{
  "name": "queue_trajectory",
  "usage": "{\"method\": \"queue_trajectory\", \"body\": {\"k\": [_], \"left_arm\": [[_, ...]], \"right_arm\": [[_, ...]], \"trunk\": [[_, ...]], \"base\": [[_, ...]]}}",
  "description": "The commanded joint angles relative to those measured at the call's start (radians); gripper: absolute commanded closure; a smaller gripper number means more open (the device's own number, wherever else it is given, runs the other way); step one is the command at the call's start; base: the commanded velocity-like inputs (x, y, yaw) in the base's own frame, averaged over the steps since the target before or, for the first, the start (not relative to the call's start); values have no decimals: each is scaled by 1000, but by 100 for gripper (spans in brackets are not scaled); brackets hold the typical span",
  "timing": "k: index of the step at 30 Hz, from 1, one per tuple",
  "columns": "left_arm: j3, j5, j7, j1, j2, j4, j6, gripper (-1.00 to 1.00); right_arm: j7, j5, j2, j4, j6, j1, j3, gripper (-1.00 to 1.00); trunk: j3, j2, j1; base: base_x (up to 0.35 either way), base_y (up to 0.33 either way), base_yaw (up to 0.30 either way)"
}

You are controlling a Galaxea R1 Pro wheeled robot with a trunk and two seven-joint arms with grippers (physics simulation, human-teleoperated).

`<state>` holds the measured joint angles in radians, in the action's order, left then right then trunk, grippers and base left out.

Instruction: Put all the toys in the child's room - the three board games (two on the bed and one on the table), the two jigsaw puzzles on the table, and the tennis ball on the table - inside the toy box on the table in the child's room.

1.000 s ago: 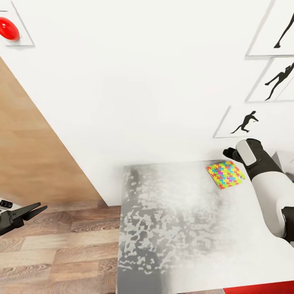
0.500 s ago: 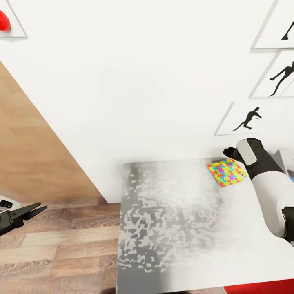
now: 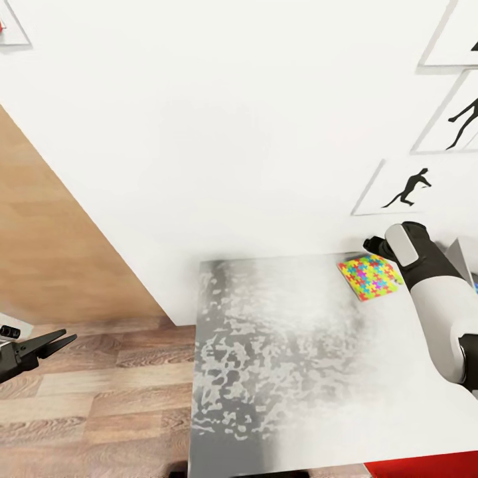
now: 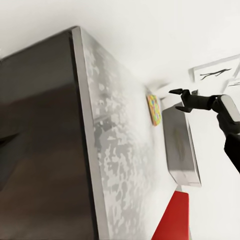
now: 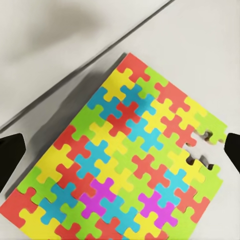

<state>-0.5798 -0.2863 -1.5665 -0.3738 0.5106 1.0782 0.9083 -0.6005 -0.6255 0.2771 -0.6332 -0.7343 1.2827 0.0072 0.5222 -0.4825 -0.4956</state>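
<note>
White wall (image 3: 219, 133) fills most of the head view, with framed silhouette pictures (image 3: 406, 190) at its right and a tan wooden panel (image 3: 53, 252) at its left above the wood floor (image 3: 99, 405). Below the wall lies the light-grey counter (image 3: 279, 372), and on its far right part rests one jigsaw puzzle (image 3: 370, 276), flat and close to the wall. A sliver of the toy box (image 3: 465, 260) peeks out behind the right arm (image 3: 431, 292); its contents cannot be seen. That arm reaches forward over the counter with its wrist just beside the puzzle. The left tool (image 3: 58, 343) hangs over the floor, well apart from the counter, its fingers slightly open in a V. Since a second ago the whole picture has slid slightly, the wall pictures drifting up and right while both arms keep their poses. From the left wrist view, the counter (image 4: 120, 150) runs away edge-on, the puzzle (image 4: 153, 109) lies near the wall, and the grey toy box (image 4: 181, 150) sits just beyond it; nothing can be made out inside. The right tool (image 4: 180, 99) hovers above the puzzle with its fingers spread. A red object (image 4: 172, 217) lies at the counter's near end. In the right wrist view the puzzle (image 5: 125, 165) lies flat directly below, between the dark spread fingertips (image 5: 11, 155).
</note>
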Motion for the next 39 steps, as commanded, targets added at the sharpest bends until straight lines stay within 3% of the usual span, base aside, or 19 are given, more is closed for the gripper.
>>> {"method": "queue_trajectory", "body": {"k": [1,25,39], "left_arm": [[0,1,-4,0,0,0,11,-100],[0,1,-4,0,0,0,11,-100],[0,1,-4,0,0,0,11,-100]], "right_arm": [[-9,-10,0,-1,-2,2,1,-100],[-11,-7,1,-7,-10,53,5,-100],[-12,68,-2,-8,-21,86,29,-100]], "trunk": [[3,-1,0],[42,-1,0],[65,-1,0]], "base": [[0,0,0],[0,0,0],[0,0,0]]}}
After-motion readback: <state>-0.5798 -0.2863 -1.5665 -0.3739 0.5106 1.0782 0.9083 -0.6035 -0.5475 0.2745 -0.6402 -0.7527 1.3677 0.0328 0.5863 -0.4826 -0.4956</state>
